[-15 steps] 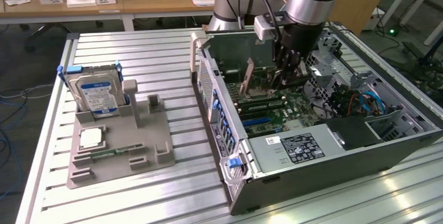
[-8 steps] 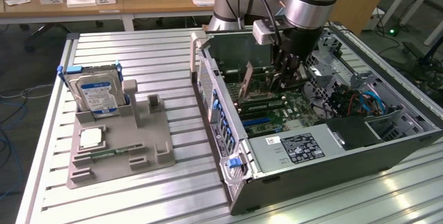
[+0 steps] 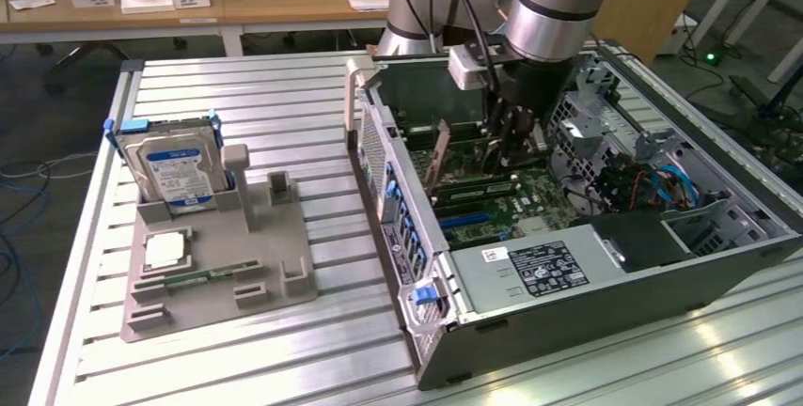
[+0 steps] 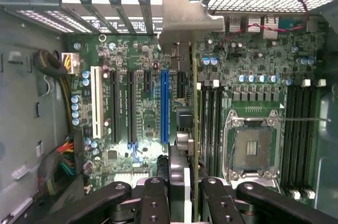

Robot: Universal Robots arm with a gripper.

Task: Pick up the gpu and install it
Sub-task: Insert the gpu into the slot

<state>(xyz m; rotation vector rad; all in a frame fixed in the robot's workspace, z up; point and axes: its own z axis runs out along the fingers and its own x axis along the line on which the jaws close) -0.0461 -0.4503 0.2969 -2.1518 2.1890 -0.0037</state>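
We note the gripper (image 3: pixel 509 148) down inside the open computer case (image 3: pixel 603 284), clenched on the gpu (image 4: pixel 195 129). The card stands edge-on between the fingers (image 4: pixel 154 203) and runs out ahead of them, its metal bracket (image 4: pixel 186 18) at the far end. Beyond the fingers lies the motherboard (image 4: pixel 142 102), with its blue slot (image 4: pixel 164 108) just beside the card. We cannot tell if the card is seated.
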